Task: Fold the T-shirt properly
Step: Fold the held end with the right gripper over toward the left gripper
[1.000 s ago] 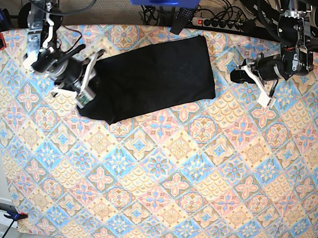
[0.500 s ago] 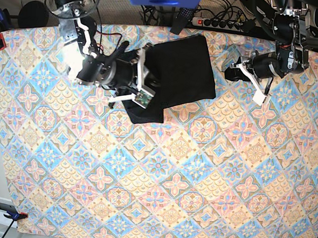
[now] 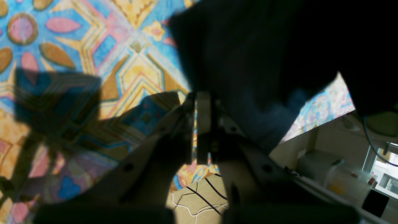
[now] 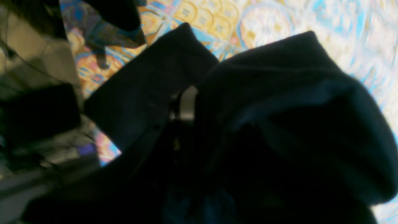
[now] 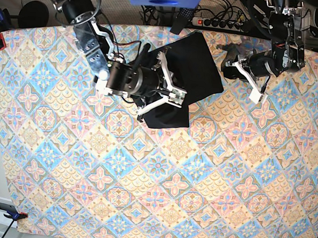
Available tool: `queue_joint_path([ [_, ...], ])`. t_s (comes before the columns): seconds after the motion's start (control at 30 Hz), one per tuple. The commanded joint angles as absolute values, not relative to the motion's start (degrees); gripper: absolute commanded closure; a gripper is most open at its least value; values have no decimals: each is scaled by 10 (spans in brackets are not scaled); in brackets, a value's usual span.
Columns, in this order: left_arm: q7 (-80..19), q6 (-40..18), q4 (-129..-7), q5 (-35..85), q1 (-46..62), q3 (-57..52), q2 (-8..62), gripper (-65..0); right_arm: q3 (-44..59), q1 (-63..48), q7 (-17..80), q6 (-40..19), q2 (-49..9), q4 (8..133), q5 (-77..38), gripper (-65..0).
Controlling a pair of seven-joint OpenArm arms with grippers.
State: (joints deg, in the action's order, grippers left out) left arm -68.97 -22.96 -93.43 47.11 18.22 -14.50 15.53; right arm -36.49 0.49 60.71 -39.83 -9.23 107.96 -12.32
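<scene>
Patterned cloth (image 5: 160, 194) in blue, orange and pink tiles covers the tabletop; its near half, toward the front edge, lies bare. Beyond the middle, toward the far edge, lies the T-shirt (image 5: 197, 64), a black garment gathered into a compact, roughly rectangular stack with one lower flap reaching toward the table centre. The right gripper (image 5: 168, 95), on the arm entering from the far left corner, lies over the stack's left part and is closed on a fold of the black fabric; the right wrist view shows the cloth draped thickly around the fingers, with a doubled layer (image 4: 149, 90) hanging to one side. Judged from this hold, the arm is carrying the garment's left portion across onto the remainder, so that the fold stacks edge over edge. The grip sits at the fabric's margin, presumably so that the layer trails flat below it rather than bunching.

Farther toward the far right corner, the left gripper (image 5: 231, 67) hovers just beside the stack's right edge. Its wrist view shows the two jaws close together with only a narrow slit between them and no cloth caught there; black fabric (image 3: 248, 62) lies just ahead. This position appears to keep it ready to pin or square the right edge.

A power strip (image 5: 219, 23) lies beyond the far edge.
</scene>
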Motion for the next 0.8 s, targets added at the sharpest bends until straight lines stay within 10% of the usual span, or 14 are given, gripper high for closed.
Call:
queue_joint_path([
  [0.0, -684, -233, -943, 481, 180, -148, 160, -1, -382, 15, 597, -400, -90, 1082, -117, -38],
  [0.3, -684, -233, -943, 481, 180, -148, 160, -2, -451, 17, 599, -400, -90, 1074, -49, -194],
  [0.77, -684, -233, -943, 485, 182, -148, 160, -2, -337, 15, 593, -400, -99, 1101, -34, -196],
])
